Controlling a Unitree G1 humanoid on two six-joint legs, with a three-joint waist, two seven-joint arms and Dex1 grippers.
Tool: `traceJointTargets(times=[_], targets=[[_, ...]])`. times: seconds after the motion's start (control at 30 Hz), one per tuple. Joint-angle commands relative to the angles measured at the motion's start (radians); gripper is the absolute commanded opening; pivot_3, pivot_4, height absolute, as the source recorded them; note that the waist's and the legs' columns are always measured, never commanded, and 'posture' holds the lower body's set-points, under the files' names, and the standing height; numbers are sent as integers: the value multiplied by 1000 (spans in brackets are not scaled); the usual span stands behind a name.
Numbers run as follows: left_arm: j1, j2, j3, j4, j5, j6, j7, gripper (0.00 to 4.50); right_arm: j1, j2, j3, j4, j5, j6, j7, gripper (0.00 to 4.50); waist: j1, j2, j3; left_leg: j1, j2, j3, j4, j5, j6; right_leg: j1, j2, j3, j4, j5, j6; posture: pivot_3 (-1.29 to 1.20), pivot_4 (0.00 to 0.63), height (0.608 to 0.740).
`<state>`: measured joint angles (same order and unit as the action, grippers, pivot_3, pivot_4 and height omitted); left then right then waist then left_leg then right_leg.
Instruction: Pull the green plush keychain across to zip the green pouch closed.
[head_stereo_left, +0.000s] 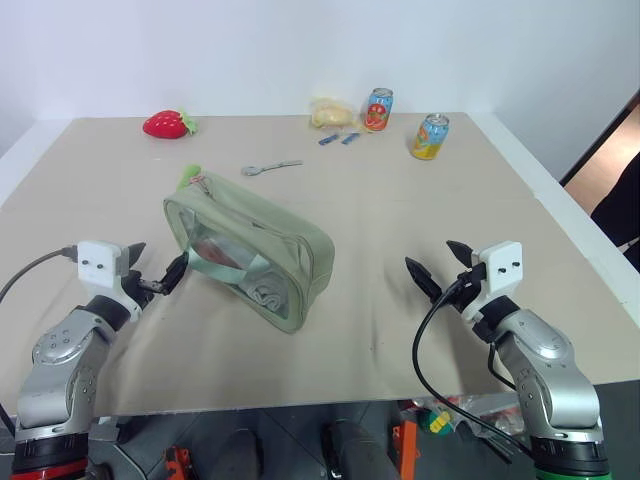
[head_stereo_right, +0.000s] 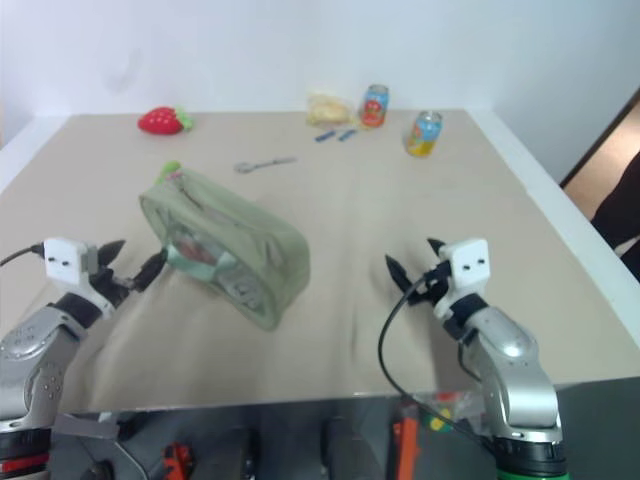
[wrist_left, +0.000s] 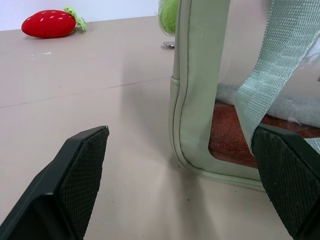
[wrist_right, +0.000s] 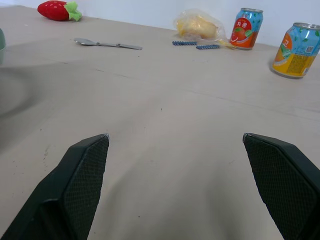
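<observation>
The green pouch (head_stereo_left: 262, 252) lies on the tan table, left of centre, its long side running from far left to near right. Its pale webbing strap (wrist_left: 280, 60) hangs over a clear window. The green plush keychain (head_stereo_left: 189, 177) sits at the pouch's far end, by the top zipper. My left gripper (head_stereo_left: 157, 259) is open and level at the pouch's near-left end. In the left wrist view the pouch's corner (wrist_left: 192, 100) stands between its fingers, and the right-hand finger (wrist_left: 287, 180) is close to the strap. My right gripper (head_stereo_left: 434, 258) is open above bare table, well right of the pouch.
A red strawberry plush (head_stereo_left: 167, 124) lies at the far left. A spoon (head_stereo_left: 270, 167) sits behind the pouch. At the back stand two drink cans (head_stereo_left: 378, 109) (head_stereo_left: 431, 136), a clear bag of yellow food (head_stereo_left: 332, 113) and small blue pieces (head_stereo_left: 339, 139). The table's edge (head_stereo_left: 560, 200) runs along the right.
</observation>
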<state>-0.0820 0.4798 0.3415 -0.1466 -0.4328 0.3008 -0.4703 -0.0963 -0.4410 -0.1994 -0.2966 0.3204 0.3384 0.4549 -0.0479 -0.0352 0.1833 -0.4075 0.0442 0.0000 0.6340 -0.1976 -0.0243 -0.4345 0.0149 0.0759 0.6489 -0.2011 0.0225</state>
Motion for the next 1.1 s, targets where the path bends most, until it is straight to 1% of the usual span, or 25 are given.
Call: traceJointTargets(times=[0.03, 0.2, 0.37, 0.6, 0.83, 0.93, 1.03, 1.1], targets=[[-17, 15, 22, 3, 0, -43, -20, 4500, -17, -12, -12, -14, 9, -15, 8, 4455, 0, 0, 0, 0, 0, 0, 0, 0, 0, 0, 0, 0, 0, 0, 0, 0, 150, 740], [-41, 30, 38, 35, -46, -58, -90, 4500, -27, -14, -10, -14, 36, 7, 36, 4455, 0, 0, 0, 0, 0, 0, 0, 0, 0, 0, 0, 0, 0, 0, 0, 0, 150, 740], [-50, 43, 42, 52, -60, -55, -128, 4500, -36, -23, -13, -17, 62, 29, 63, 4455, 0, 0, 0, 0, 0, 0, 0, 0, 0, 0, 0, 0, 0, 0, 0, 0, 150, 740], [-26, 54, 56, 54, -71, -51, -139, 4500, -36, -38, -15, -18, 66, 27, 81, 4455, 0, 0, 0, 0, 0, 0, 0, 0, 0, 0, 0, 0, 0, 0, 0, 0, 150, 740], [5, 83, 114, 78, -78, -63, -148, 4500, -44, -47, -11, 2, 60, 13, 99, 4455, 0, 0, 0, 0, 0, 0, 0, 0, 0, 0, 0, 0, 0, 0, 0, 0, 150, 740], [-11, 95, 120, 123, -23, -114, -115, 4500, -61, -48, -1, 26, 50, 1, 104, 4455, 0, 0, 0, 0, 0, 0, 0, 0, 0, 0, 0, 0, 0, 0, 0, 0, 150, 740], [-15, 91, 114, 133, 2, -154, -99, 4500, -68, -49, 5, 34, 46, -7, 112, 4455, 0, 0, 0, 0, 0, 1, 0, 0, 0, 0, 0, 0, 0, 0, 0, 0, 150, 740], [-9, 77, 111, 110, -34, -139, -118, 4500, -73, -47, 6, 37, 44, -7, 113, 4455, 0, 0, 0, 0, 1, 1, 0, 0, 0, 0, 0, 0, 0, 0, 0, 0, 150, 740]])
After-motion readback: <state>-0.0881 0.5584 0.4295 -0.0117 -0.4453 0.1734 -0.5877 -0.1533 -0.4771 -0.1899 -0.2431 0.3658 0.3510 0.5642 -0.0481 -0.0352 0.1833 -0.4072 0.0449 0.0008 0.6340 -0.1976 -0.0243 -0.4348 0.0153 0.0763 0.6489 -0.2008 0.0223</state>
